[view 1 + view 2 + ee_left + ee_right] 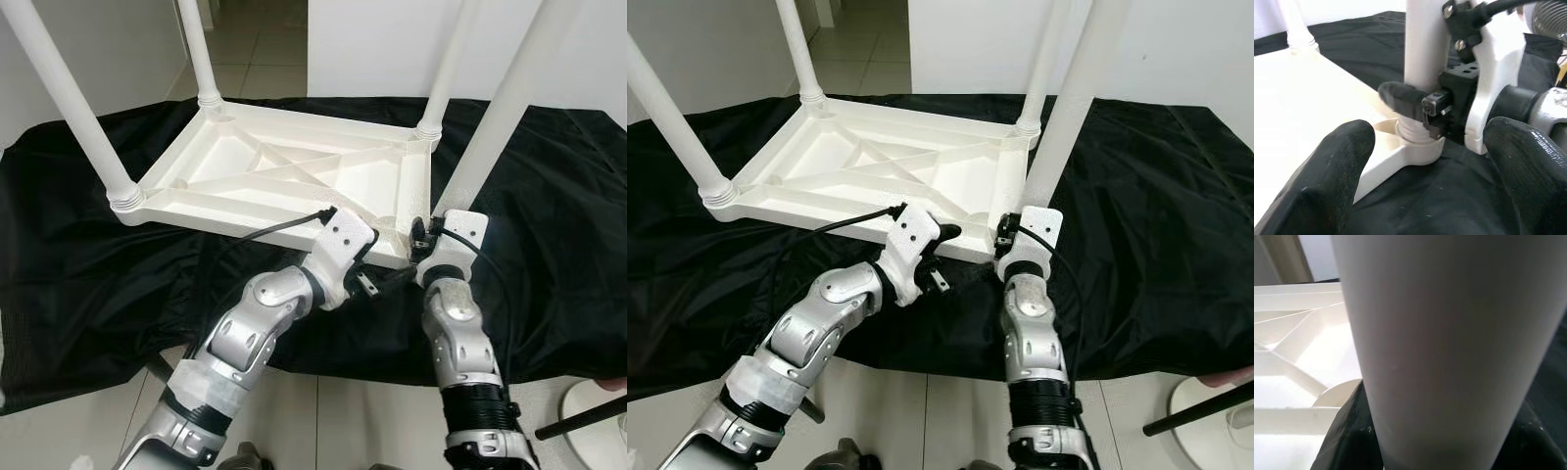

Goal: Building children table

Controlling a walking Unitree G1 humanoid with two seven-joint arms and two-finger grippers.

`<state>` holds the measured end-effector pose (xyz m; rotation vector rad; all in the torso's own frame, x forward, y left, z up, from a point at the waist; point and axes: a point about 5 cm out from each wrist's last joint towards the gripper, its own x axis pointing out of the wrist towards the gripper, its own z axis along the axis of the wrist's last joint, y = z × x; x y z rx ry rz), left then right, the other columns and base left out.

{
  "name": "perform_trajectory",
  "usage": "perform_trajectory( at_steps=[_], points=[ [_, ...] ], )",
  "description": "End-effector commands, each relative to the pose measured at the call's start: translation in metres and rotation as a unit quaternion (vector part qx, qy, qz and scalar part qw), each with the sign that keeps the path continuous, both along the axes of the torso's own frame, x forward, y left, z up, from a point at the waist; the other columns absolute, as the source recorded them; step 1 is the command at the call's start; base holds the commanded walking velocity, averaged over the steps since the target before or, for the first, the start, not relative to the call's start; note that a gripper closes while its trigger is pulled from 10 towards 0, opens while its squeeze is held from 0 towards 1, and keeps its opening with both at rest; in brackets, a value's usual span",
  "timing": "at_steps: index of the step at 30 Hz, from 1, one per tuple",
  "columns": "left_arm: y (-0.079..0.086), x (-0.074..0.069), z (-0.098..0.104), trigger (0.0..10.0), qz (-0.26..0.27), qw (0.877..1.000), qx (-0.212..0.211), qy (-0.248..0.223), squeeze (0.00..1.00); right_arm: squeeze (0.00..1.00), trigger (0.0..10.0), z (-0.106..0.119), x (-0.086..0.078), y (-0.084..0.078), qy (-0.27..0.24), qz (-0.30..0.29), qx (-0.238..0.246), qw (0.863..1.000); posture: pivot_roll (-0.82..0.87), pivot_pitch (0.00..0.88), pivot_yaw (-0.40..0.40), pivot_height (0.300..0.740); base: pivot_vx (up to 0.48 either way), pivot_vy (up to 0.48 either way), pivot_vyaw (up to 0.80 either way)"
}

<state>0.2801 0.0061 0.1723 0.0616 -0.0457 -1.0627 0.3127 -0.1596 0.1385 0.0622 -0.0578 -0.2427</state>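
The right claw (1420, 110) is clenched around the base of the near-right leg (500, 117), just above the threaded collar where that leg meets its corner socket; the left wrist view shows 1 black finger (1400, 98) wrapped across the white tube. The left claw (377, 279) sits just beside it at the near edge of the tabletop (294, 176), its 2 fingers spread wide and holding nothing, aimed at the same corner.

The children's table lies upside down on a black cloth (88, 264) spread over a work table, ribbed underside facing up. All 4 legs stand in their corner sockets: the near-left leg (64, 103), the far-left leg (196, 49), the far-right leg (446, 64) and the gripped one.

Judging by this, the build looks nearly finished. What seems left is seating or tightening the last leg, which leans a little outward, and then turning the table upright. Whether the other 3 legs are fully tight cannot be told.
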Motion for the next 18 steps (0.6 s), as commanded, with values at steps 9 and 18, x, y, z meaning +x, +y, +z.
perform_trajectory(
  at_steps=[9,18],
  points=[
    [0.001,0.002,-0.001,10.0,-0.008,1.000,-0.001,-0.001,0.00,1.00,10.0,-0.009,-0.007,-0.002,0.021,0.015,0.020,0.999,-0.05,0.000,0.055,0.740,0.000,0.000,0.00],
    [0.003,-0.001,-0.004,10.0,-0.010,1.000,0.007,-0.001,0.00,0.00,10.0,-0.006,-0.009,-0.021,0.016,0.110,-0.029,0.993,-0.04,0.000,0.048,0.740,0.000,0.000,0.00]
  ],
)
